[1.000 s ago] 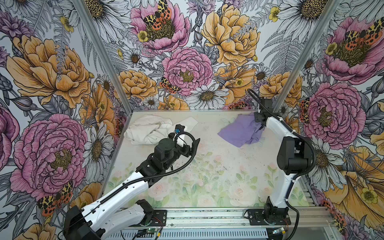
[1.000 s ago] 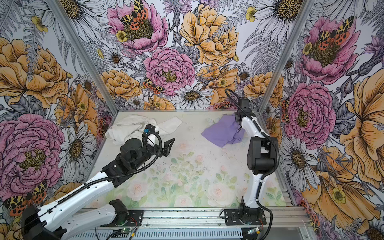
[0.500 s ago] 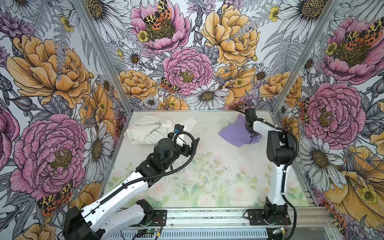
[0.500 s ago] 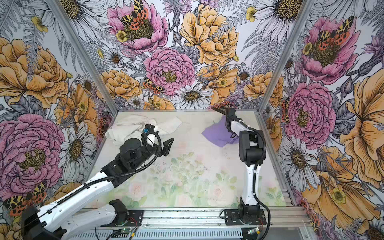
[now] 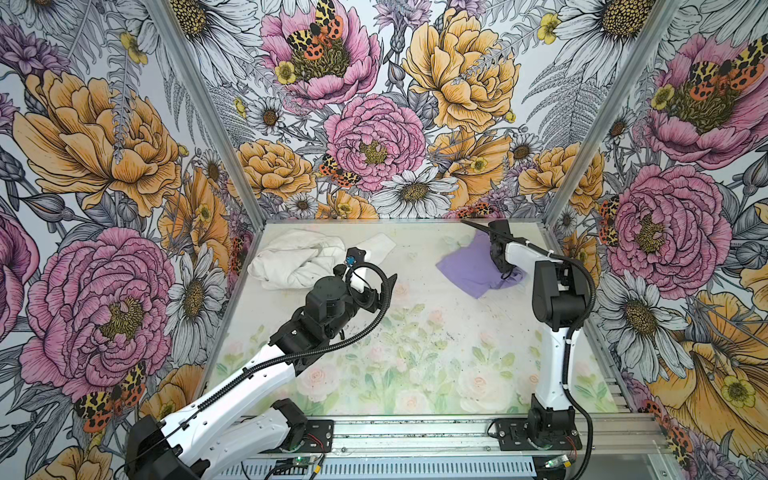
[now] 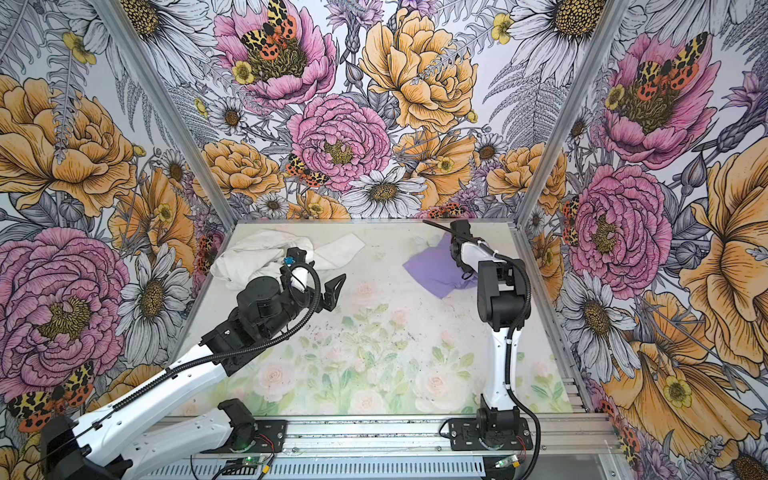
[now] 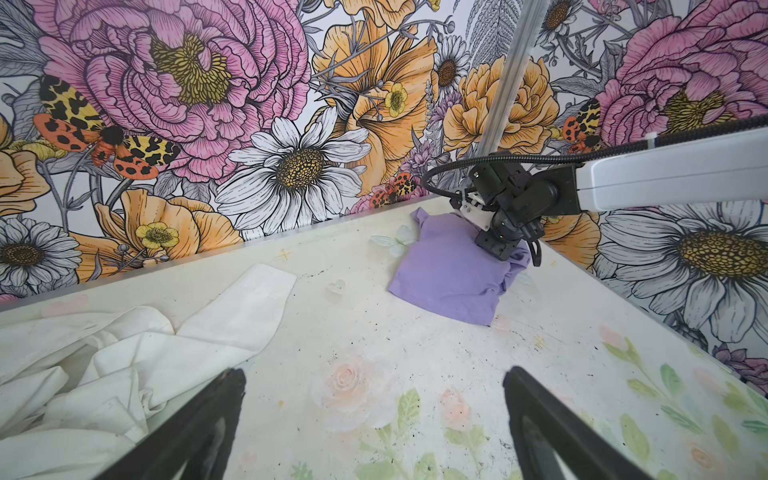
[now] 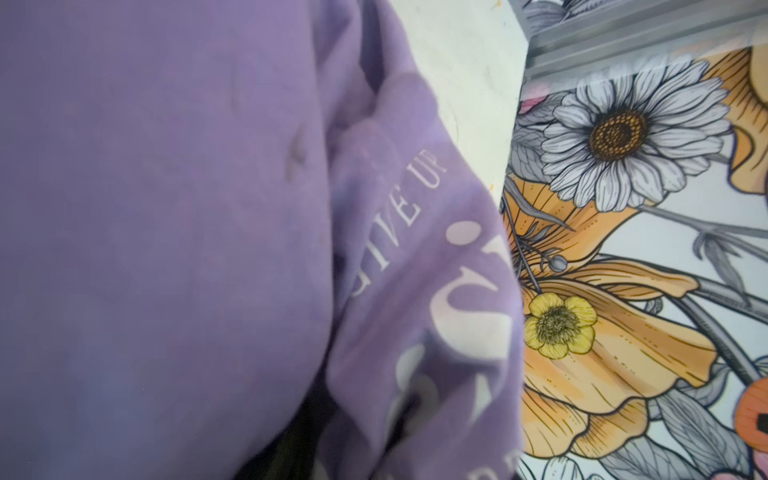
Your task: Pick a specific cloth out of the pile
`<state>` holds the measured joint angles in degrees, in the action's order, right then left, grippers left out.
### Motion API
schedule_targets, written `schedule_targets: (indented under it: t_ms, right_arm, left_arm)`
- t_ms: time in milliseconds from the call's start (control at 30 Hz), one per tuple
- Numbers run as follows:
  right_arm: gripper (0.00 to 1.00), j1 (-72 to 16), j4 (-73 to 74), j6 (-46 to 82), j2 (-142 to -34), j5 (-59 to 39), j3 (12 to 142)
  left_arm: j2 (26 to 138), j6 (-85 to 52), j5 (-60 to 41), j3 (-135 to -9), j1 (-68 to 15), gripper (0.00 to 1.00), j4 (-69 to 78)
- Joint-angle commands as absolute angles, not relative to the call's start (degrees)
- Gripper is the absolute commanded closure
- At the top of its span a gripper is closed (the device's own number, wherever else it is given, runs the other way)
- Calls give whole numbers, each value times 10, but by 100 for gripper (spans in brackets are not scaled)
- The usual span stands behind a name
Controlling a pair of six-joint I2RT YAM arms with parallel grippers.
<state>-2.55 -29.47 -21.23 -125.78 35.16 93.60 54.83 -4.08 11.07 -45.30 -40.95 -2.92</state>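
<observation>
**Right arm [image 5: 557,299] drew inward above the cloth [image 5: 469,270]**

Soft, creased lavender fabric lay near the tabletop's [image 5: 415,332] far right corner. The right pincer [image 7: 500,249] pressed into it, grip unclear. The rumpled white pile [image 5: 291,262] hugged the far left corner. The left pincer [image 7: 374,374] gaped wide over the open middle.

White arms [image 5: 232,386], black joints [image 5: 557,299], corrugated cables [image 5: 365,328]

The right gripper [image 7: 504,252] buries its tips in the cloth [image 8: 166,208], so how its jaws stand cannot be told. Close up, the cloth is blurred, and a fold hides most of its larger print. The left arm [image 5: 328,303] covers part of the pile [image 5: 291,257]. The left wrist view's edge cuts off the fingers [image 7: 199,424] of the left gripper [image 7: 374,372].
</observation>
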Motion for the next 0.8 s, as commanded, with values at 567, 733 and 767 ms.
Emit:
schedule_targets:
  t_ms: [567,733,767]
  right_arm:
    - [1,-13,-313,-37,-958,113,938]
    - [1,-3,-262,26,-881,24,872]
    - [1,-2,-246,35,-866,15,849]
  left_arm:
    - [517,-7,282,-417,-393,1,12]
    - [496,-43,394,-413,-372,1,14]
    - [490,-53,412,-406,-366,1,23]
